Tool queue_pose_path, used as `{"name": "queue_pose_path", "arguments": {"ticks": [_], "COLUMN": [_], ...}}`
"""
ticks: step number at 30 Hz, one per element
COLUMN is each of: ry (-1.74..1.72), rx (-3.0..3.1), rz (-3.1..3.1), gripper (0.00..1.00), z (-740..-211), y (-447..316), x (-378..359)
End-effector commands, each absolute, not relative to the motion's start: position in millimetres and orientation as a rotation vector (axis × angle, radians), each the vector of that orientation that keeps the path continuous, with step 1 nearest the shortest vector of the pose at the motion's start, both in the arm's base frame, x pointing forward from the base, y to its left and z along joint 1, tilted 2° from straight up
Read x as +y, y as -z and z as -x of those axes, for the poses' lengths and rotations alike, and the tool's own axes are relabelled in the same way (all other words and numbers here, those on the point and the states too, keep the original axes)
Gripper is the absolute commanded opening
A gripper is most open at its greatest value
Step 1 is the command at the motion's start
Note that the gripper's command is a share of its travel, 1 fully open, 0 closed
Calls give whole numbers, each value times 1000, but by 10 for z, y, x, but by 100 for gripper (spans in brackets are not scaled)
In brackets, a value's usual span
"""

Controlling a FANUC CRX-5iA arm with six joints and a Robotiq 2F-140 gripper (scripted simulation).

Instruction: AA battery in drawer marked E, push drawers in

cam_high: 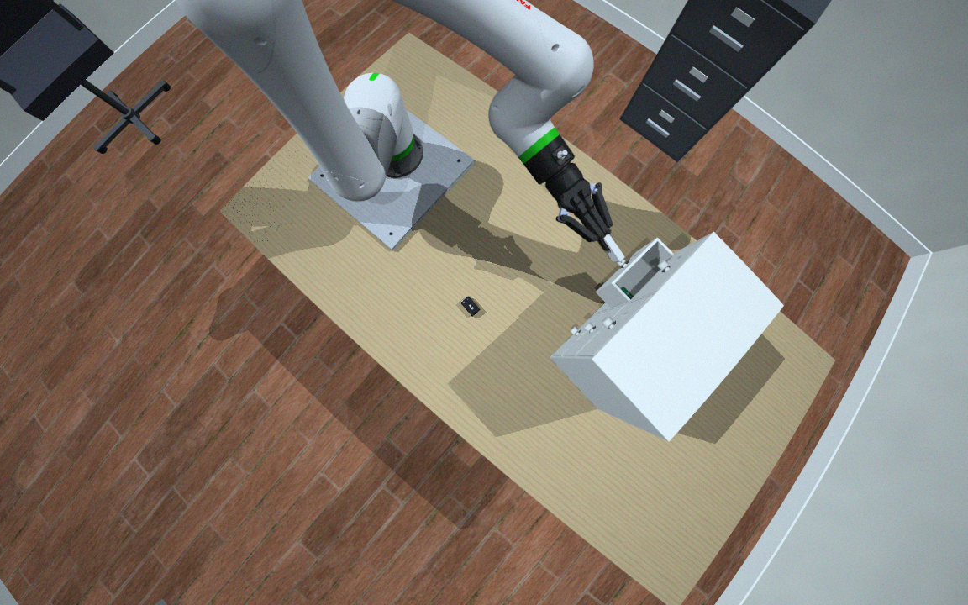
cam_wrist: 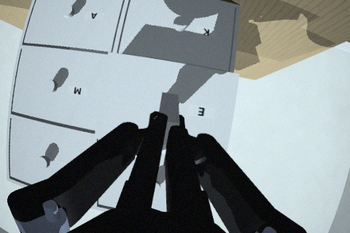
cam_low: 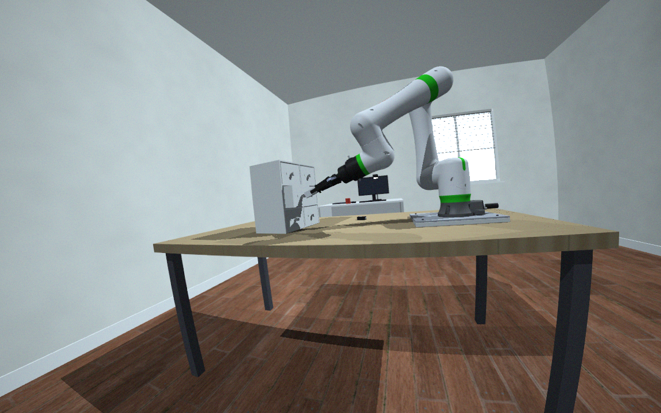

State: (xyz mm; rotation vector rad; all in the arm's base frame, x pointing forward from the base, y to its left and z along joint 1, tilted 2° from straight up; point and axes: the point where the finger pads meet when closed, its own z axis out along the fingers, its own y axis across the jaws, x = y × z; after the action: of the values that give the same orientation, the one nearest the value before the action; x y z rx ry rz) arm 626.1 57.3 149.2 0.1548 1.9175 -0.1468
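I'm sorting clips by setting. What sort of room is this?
Probably an office: a black filing cabinet and an office chair stand on the wood floor, and a monitor sits on a side desk left of the window.
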Motion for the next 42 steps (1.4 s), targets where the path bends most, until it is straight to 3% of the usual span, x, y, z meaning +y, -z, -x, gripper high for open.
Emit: {"name": "queue_pose_path", "arguments": {"ticks": [1,42], "ry": [147,147], "rx": [1917,1917], "rz": [-155,-155], "gripper": [0,0], "z": [-6306,-6735], "y": [-1495,-1494], "x": [566,488]}}
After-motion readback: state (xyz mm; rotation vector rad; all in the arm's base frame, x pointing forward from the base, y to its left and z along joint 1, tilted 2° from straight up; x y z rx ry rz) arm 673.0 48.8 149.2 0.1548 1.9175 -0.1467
